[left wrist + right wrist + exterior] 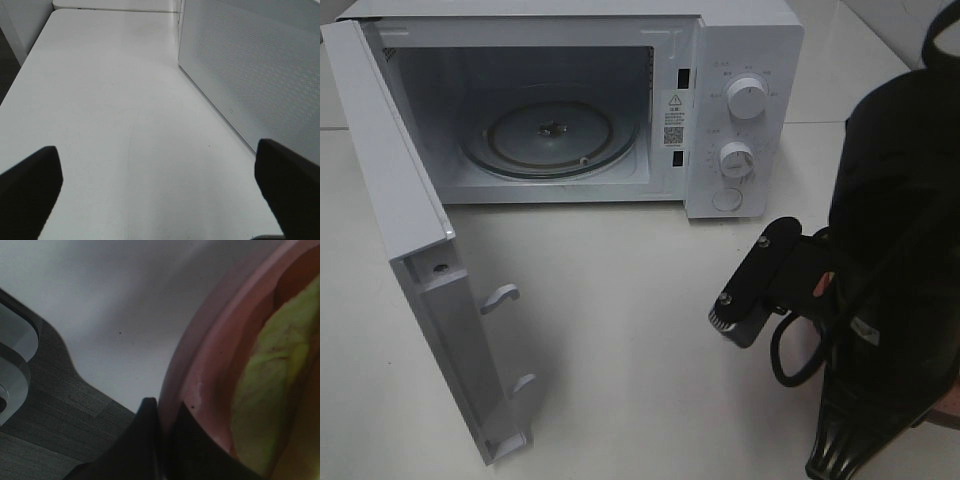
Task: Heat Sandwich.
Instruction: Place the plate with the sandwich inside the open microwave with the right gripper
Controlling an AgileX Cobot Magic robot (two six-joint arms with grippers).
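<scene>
A pink plate (200, 365), rim clamped in the right hand (161, 412), carries the sandwich (270, 390): soft, light, likely to slide, so the stiff rim looks the sensible hold. The left hand (160, 185) is spread wide, empty, above the counter (125, 100).

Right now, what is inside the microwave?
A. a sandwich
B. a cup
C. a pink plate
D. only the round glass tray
D: the door stands wide open, and inside the microwave only the bare glass turntable shows, with nothing sitting on it.
</scene>
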